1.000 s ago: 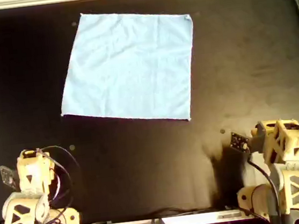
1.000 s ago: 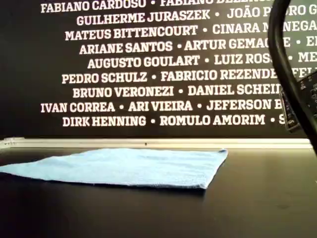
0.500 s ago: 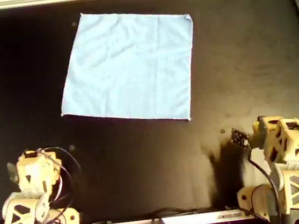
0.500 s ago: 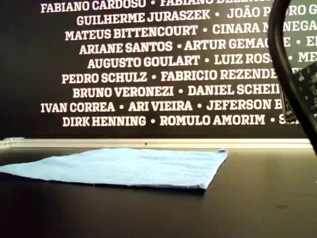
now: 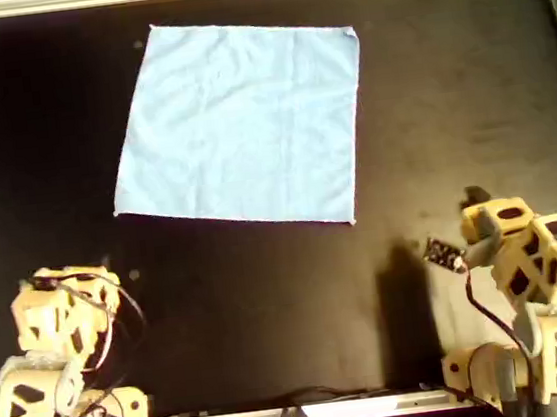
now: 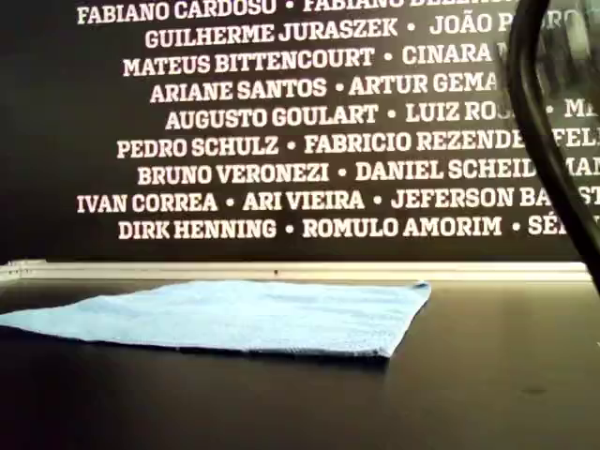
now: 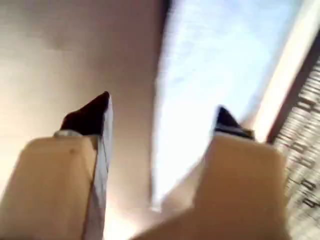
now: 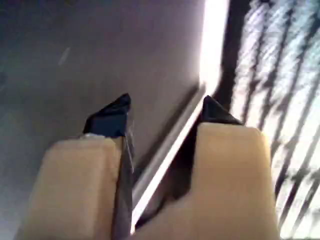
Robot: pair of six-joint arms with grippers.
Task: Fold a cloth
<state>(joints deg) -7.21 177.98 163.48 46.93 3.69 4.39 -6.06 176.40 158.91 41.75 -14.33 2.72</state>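
cloth lay flat, unfolded on black surface | left hand fingers apart, empty | right hand fingers apart, empty

You have one cloth to look at: a thin, plain light-blue square with faint creases, spread out flat and unfolded on the black desk. In the overhead view it sits in the upper middle, turned slightly askew, its top edge near the far rail. In the exterior view it lies low and flat, left of centre, with nothing touching it.
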